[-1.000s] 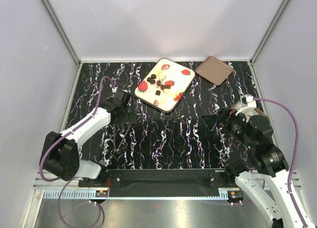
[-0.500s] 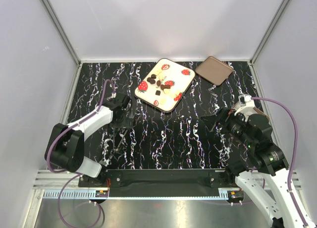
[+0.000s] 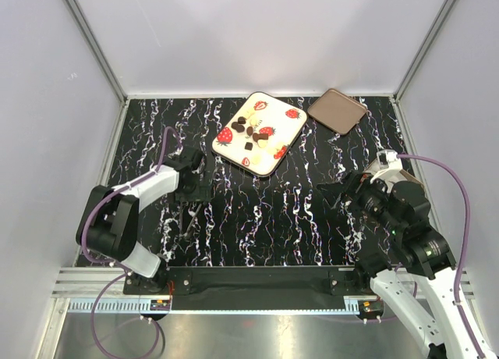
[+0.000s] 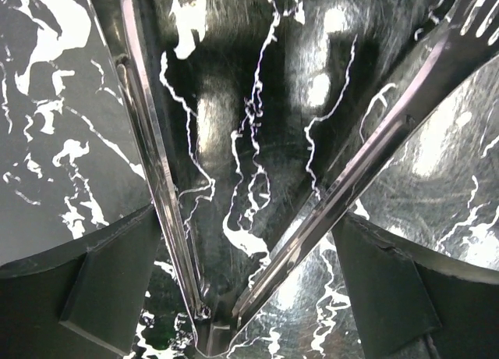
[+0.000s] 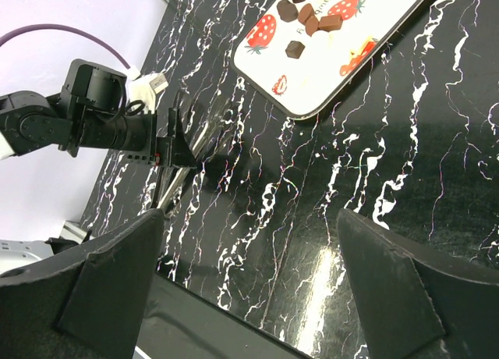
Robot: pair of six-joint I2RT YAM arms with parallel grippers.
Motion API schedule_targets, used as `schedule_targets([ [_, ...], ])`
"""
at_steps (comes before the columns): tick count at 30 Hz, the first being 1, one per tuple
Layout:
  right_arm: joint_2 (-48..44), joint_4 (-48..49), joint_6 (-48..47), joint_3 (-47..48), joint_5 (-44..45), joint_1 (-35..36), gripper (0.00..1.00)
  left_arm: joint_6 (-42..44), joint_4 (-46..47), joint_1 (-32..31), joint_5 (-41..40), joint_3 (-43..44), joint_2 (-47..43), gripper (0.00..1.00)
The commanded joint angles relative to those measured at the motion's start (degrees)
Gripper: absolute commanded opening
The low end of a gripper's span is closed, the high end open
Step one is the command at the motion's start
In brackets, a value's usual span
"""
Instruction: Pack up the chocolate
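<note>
Several small chocolates (image 3: 248, 129), dark brown and tan, lie on a cream tray (image 3: 281, 121) printed with strawberries at the back centre. They also show in the right wrist view (image 5: 309, 15). My left gripper (image 3: 194, 189) is open and low over the table, straddling metal tongs (image 4: 312, 218) that lie spread in a V with the joined end nearest the wrist. Its fingers (image 4: 117, 281) stand outside both tong arms. My right gripper (image 3: 333, 193) is open and empty, held above the table at the right.
A brown rounded-square lid (image 3: 337, 111) lies at the back right next to the tray. The tongs' arms stretch toward the back. The black marbled table (image 3: 281, 218) is walled by white panels on three sides.
My left gripper has moved down and toward the front, settling over the tongs. The right arm has barely moved. The chocolates and tray have not moved.
</note>
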Motion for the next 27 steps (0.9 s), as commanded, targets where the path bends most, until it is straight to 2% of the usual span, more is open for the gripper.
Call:
schedule_targets([
  [1,-0.7,0.4,-1.4,1.5,-0.2,-0.2,1.00,-1.3,4.4,0.6,1.9,-1.0,1.2,0.94],
  [9,-0.9,-0.4,-1.9,1.4,0.2,-0.2,1.00,-2.8,5.8,0.6,0.2,-3.4,2.0,0.91],
  [17,-0.3,-0.1,-1.4,1.5,-0.2,-0.2,1.00,-3.4,5.0,0.5,-1.8,-2.8,1.5,0.81],
  [27,0.1,-0.5,0.3,2.3,-0.5,-0.2,1.00,-0.9,-6.1,0.3,-1.0,7.8,-4.2,0.69],
])
